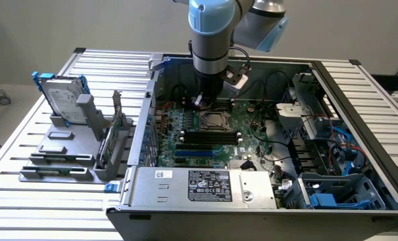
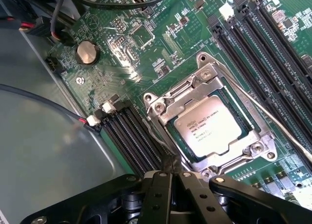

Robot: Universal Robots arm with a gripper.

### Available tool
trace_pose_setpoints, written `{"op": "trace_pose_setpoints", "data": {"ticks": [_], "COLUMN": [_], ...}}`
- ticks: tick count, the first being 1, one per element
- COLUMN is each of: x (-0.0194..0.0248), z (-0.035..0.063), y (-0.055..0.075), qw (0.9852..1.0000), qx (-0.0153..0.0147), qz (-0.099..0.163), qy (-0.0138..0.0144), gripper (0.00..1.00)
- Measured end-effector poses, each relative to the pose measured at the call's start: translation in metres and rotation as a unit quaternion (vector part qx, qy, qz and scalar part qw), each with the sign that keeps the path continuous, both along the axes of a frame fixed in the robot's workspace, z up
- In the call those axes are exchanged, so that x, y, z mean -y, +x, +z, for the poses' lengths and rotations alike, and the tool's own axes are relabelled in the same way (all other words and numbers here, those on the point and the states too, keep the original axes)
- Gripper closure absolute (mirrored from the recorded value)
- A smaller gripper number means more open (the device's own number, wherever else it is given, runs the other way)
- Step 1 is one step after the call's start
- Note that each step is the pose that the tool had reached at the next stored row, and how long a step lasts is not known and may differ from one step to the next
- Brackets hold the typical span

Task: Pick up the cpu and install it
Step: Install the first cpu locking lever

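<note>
One cpu (image 2: 210,125) in the socket frame (image 2: 159,107), just beside the closed, empty gripper (image 2: 171,160).

Silver-grey cpu (image 2: 207,127), dark print; green motherboard (image 2: 161,48); black claw (image 2: 174,173); blue-framed hard drive (image 1: 60,95).

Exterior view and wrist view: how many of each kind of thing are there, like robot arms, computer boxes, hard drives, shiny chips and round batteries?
Robot arm: 1
Computer case: 1
Hard drive: 1
Power supply: 1
CPU: 1
Coin battery: 1
Total: 6
</note>
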State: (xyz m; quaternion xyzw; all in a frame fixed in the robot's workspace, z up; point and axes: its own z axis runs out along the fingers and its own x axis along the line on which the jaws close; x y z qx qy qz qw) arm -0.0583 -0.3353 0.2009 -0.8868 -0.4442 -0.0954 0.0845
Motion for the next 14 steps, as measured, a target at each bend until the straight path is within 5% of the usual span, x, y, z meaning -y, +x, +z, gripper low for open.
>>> {"op": "trace_pose_setpoints", "data": {"ticks": [14], "x": [-0.0007], "z": [0.0004], "y": [-0.0003], "qw": [1.0], "qx": [0.0], "qz": [-0.001], "qy": [0.0], "gripper": [0.89]}}
